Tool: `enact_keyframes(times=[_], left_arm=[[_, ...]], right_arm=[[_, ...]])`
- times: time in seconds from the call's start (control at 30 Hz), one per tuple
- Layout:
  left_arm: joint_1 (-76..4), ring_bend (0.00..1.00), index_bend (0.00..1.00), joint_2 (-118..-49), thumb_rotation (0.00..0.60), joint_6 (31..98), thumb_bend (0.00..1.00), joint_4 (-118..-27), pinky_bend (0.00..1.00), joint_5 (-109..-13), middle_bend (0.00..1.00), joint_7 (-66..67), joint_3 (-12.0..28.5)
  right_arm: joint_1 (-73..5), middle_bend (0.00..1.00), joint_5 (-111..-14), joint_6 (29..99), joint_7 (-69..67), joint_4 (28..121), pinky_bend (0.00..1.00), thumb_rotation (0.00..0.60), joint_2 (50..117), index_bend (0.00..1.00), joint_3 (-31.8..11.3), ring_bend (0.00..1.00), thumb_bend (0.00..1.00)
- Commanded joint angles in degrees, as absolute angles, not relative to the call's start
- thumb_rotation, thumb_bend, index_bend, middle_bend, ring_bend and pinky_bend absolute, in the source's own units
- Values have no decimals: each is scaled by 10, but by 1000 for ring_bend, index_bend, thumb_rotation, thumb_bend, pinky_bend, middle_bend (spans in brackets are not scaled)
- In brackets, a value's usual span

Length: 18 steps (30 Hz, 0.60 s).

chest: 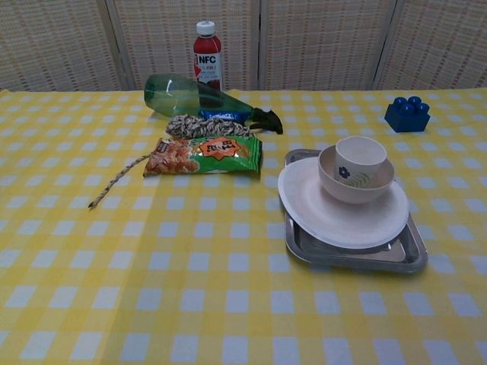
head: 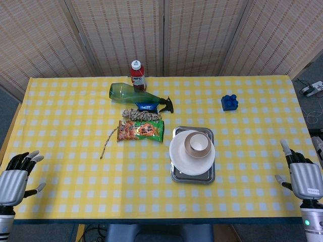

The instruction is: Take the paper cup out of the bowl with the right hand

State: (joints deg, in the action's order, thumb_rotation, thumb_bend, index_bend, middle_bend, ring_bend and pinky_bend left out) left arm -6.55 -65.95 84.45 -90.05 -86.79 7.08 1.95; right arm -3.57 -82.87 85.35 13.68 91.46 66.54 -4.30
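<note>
A white paper cup [head: 199, 142] [chest: 360, 155] stands upright inside a beige bowl [head: 192, 150] [chest: 342, 186]. The bowl sits on a white plate [head: 181, 160] [chest: 335, 217], which rests on a metal tray [head: 176, 176] [chest: 358, 255] right of the table's middle. My right hand [head: 304, 174] hovers at the table's front right edge, fingers apart and holding nothing, far from the cup. At the front left edge my left hand [head: 15, 176] is likewise spread and holds nothing. Neither hand shows in the chest view.
Behind and left of the tray lie a snack bag [head: 141, 130] [chest: 205, 156], a braided rope [head: 139, 115] [chest: 202, 125], a green spray bottle on its side [head: 132, 93] [chest: 190, 95] and an upright red juice bottle [head: 137, 74] [chest: 207, 55]. A blue block [head: 229, 102] [chest: 407, 114] sits at the back right.
</note>
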Motion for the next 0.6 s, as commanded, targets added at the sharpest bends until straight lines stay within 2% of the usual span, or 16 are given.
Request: enact_keyframes(times=[0.03,0.13,0.2,0.23,0.3,0.37,0.4,0.5,0.6], left_arm=[[-65,124,338,-657,600,843,22,-903,164,-866,168,72,19],[-64,130,348,-655,600,845,22,-906,181,-864,168,70,20],[-64,132,348,-652,600,845,22,-908,186,-864,168,66,20],[-63,132,348,-650,600,845,21,-909,191,-863,168,63,20],[-62,133,348,-648,600,847,21,-911,202,-863,168,57,21],[-62,133,349,-644,600,849,21,-914,217,-866,168,51,20],[-62,133,348,-643,600,850,21,-915,221,-869,168,49,19],[-61,133,349,-641,600,853,21,-918,227,-875,168,45,17],[-60,134,349,-639,600,853,21,-920,245,-880,168,44,14]], right_arm=[[-38,269,-833,845,118,913,481,600,663,181,-40,287,52],[-41,313,-835,840,109,908,482,600,664,264,-39,291,58],[-44,394,-840,845,105,903,539,600,670,288,-43,359,70],[-47,443,-845,846,103,901,605,600,674,301,-45,424,74],[-57,587,-848,838,107,905,819,600,676,330,-49,629,79],[-78,728,-853,814,130,921,944,600,670,351,-55,790,83],[-90,796,-853,801,144,931,976,600,667,362,-59,855,87],[-131,935,-838,748,194,967,1000,600,659,392,-76,975,101],[-176,1000,-799,686,240,998,1000,600,657,424,-97,1000,126]])
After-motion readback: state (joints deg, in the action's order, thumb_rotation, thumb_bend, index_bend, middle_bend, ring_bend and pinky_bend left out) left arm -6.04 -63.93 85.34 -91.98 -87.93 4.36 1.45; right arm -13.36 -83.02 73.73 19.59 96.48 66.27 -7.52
